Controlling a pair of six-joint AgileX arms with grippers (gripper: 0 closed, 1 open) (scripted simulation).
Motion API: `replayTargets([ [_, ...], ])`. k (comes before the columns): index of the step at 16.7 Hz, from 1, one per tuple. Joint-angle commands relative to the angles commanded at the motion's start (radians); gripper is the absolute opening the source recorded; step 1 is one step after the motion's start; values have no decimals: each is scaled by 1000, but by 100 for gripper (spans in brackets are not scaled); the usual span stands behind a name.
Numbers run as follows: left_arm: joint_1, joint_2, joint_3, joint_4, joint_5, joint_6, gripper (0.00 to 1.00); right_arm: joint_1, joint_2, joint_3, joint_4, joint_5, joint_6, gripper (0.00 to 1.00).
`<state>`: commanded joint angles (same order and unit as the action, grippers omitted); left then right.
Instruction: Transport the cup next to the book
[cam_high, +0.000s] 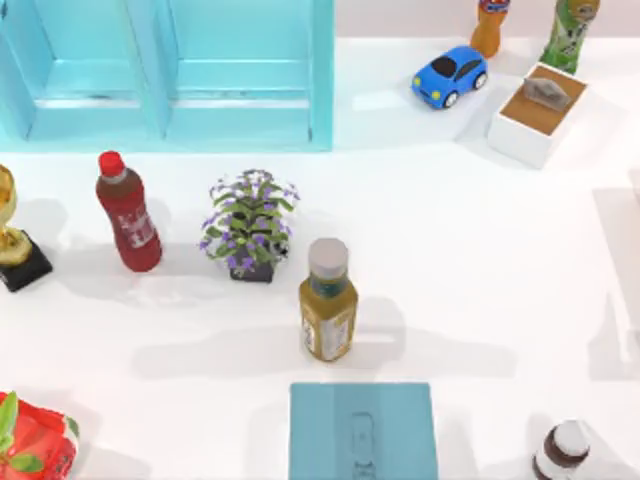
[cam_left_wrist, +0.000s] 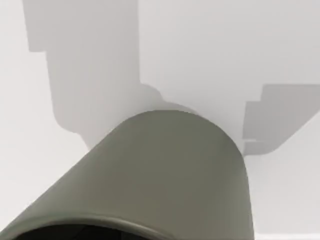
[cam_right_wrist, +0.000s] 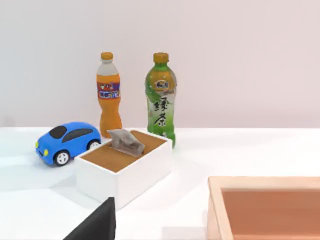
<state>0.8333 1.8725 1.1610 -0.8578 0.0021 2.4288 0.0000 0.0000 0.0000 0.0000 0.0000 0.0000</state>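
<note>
The book (cam_high: 363, 430), a flat teal-blue slab, lies at the near edge of the table (cam_high: 480, 250) in the top view, slightly right of centre, its lower end cut by the frame. A grey-green cup (cam_left_wrist: 165, 175) occupies the lower part of the left wrist view, seen close from the side with its dark mouth at the frame's bottom edge and bare white surface behind it; whether the left gripper has hold of it cannot be told, and the right gripper's opening cannot be told either. Just beyond the book stands a yellow-labelled bottle (cam_high: 328, 300), close to the book's far left corner. Further left are a purple-flowered plant (cam_high: 250, 225), a red bottle (cam_high: 128, 212) and a trophy (cam_high: 15, 240) at the left edge. A white-capped bottle (cam_high: 562, 452) stands near the book's right side, apart from it. Open white surface runs right of the yellow-labelled bottle through the table's middle and right. At the far edge sit a teal cabinet (cam_high: 180, 70), a blue toy car (cam_high: 450, 76), a white box with a brown top (cam_high: 535, 115), an orange bottle (cam_right_wrist: 109, 95) and a green bottle (cam_right_wrist: 161, 97). A red package (cam_high: 35, 440) sits at the near left corner. A wooden tray (cam_right_wrist: 265, 207) appears in the right wrist view.
</note>
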Motion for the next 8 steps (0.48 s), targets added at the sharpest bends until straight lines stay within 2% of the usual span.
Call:
replayTargets([
  [8,0,0,0,0,0,0,25,0,0,0,0,0,0,100],
])
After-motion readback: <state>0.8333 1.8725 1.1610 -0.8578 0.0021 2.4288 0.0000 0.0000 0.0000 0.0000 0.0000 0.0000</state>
